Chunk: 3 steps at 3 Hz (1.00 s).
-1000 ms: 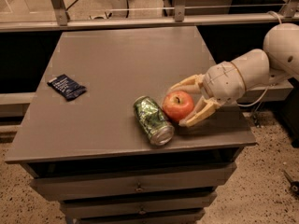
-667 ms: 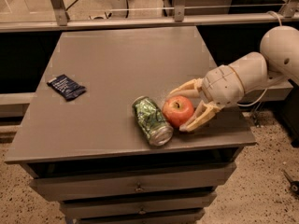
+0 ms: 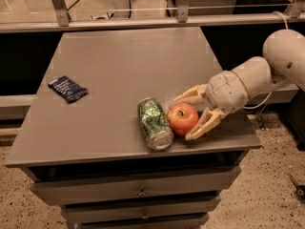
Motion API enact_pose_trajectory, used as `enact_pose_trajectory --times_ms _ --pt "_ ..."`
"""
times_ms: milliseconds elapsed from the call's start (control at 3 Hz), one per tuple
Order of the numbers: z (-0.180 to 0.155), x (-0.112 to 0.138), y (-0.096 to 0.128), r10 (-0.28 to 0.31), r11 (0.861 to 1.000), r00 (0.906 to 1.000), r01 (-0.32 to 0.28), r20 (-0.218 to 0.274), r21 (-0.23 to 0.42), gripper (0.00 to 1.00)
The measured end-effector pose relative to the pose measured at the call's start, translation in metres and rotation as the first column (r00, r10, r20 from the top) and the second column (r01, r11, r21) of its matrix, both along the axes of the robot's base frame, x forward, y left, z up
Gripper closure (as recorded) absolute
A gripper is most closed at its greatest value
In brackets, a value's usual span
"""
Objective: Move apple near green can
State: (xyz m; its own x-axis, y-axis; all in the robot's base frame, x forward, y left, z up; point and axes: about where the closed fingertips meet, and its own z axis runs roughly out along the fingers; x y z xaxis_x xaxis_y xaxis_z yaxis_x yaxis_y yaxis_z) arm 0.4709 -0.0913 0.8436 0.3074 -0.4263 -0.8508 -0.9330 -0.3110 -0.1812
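The red apple (image 3: 182,119) sits low at the table's front right, touching or almost touching the right side of the green can (image 3: 154,123). The can lies on its side with its silver end toward the front edge. My gripper (image 3: 183,118) reaches in from the right. One finger (image 3: 188,97) lies behind the apple and the other (image 3: 199,129) in front of it, opening around the apple.
A flat dark blue snack packet (image 3: 67,88) lies at the left of the grey table (image 3: 119,56). The table's front edge runs just below the can and apple. Drawers sit under the top. A rail and glass run along the back.
My gripper has carried the apple down and slightly toward the front edge, so it now sits lower beside the can. The can has turned slightly, its near end swinging left; the packet has not moved.
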Motion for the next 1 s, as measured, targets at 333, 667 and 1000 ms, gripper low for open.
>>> enact_pose_trajectory --times_ms 333,667,1000 --pt "-0.002 -0.001 -0.002 -0.004 1.0 1.0 0.004 -0.004 -0.008 0.0" --pt "0.001 0.004 -0.016 -0.048 0.999 0.9989 0.048 0.005 -0.02 0.0" --pt "0.018 0.016 -0.051 -0.154 0.987 0.9867 0.156 0.05 -0.039 0.0"
